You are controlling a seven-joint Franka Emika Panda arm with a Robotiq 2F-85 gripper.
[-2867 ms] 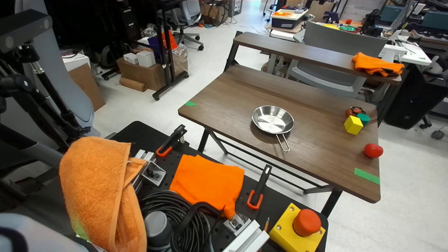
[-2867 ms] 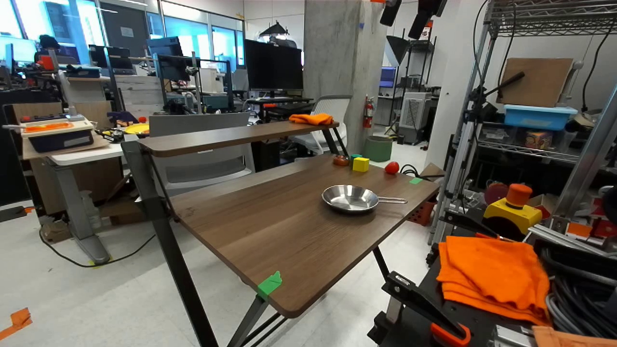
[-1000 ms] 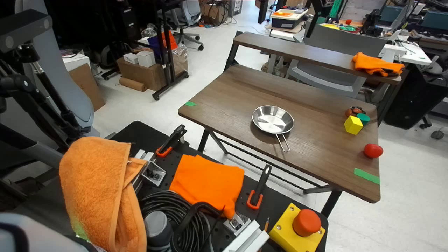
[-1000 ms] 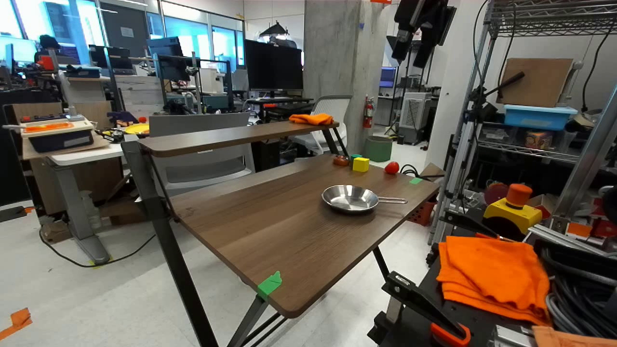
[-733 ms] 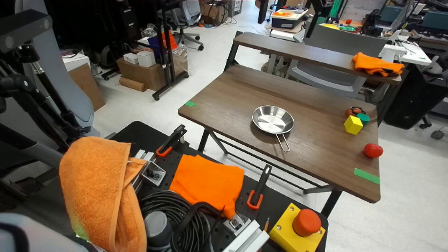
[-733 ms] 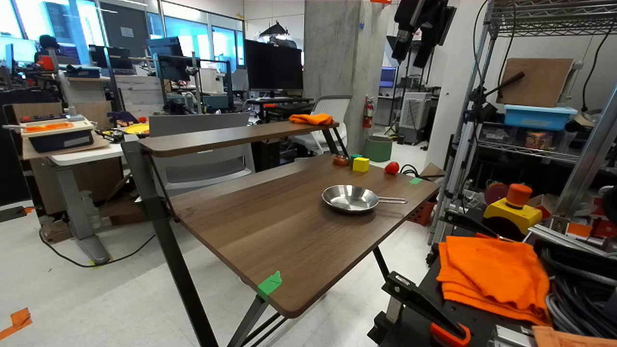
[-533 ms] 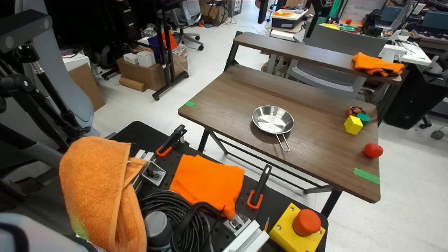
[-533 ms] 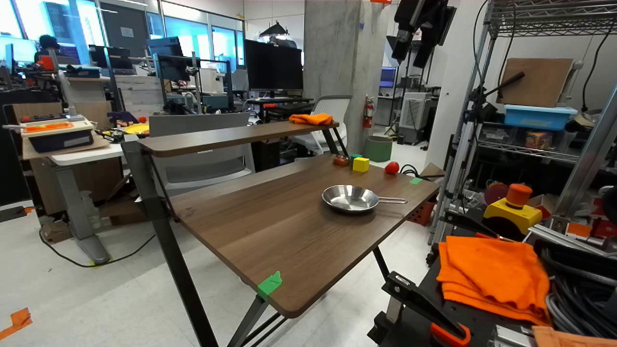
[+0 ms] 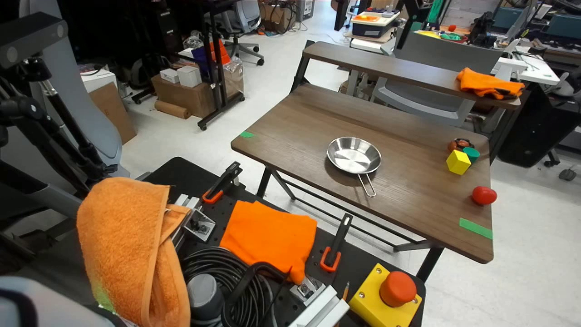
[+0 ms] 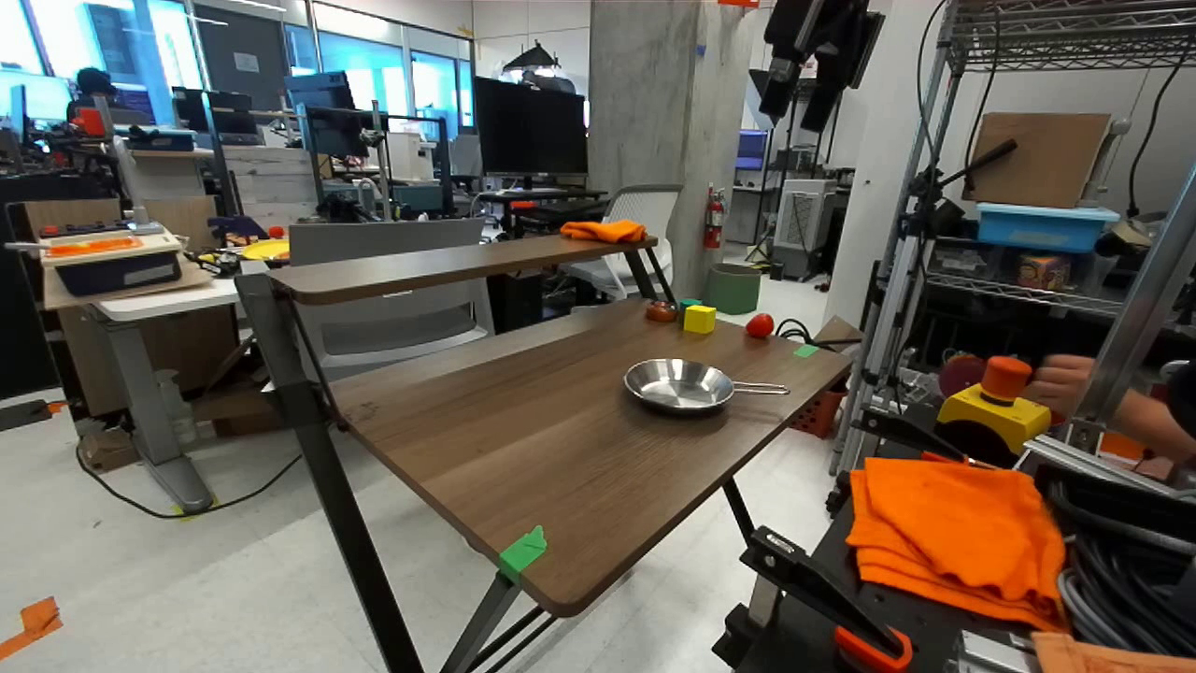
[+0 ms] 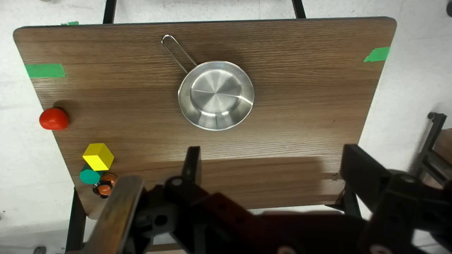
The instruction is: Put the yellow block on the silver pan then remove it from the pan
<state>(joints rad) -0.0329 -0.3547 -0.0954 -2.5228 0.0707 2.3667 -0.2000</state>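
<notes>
The bright yellow block (image 11: 98,156) sits on the brown table near its short edge, close beside a green piece, as both exterior views also show (image 9: 458,162). Around the table's middle rests the silver pan (image 11: 216,95), bare inside, its wire handle (image 9: 367,185) reaching toward the long edge. Above the table hangs my gripper (image 11: 272,148), its fingers wide apart with only tabletop visible between them. In an exterior view the gripper (image 10: 796,107) shows at the top, well above both block and pan. Nothing hides the block's top or the pan.
Near the block lie a green cylinder (image 11: 90,175), a brown-orange object (image 11: 105,184) and a red round object (image 11: 54,119). A raised shelf (image 9: 386,68) with an orange cloth (image 9: 490,84) runs along one long side. A hand (image 10: 1060,383) is by the yellow button box (image 10: 995,416).
Since the oldest frames my gripper has come lower into both exterior views; over the last second it stays still. A person's hand has appeared beside the button box. Block and pan have not moved.
</notes>
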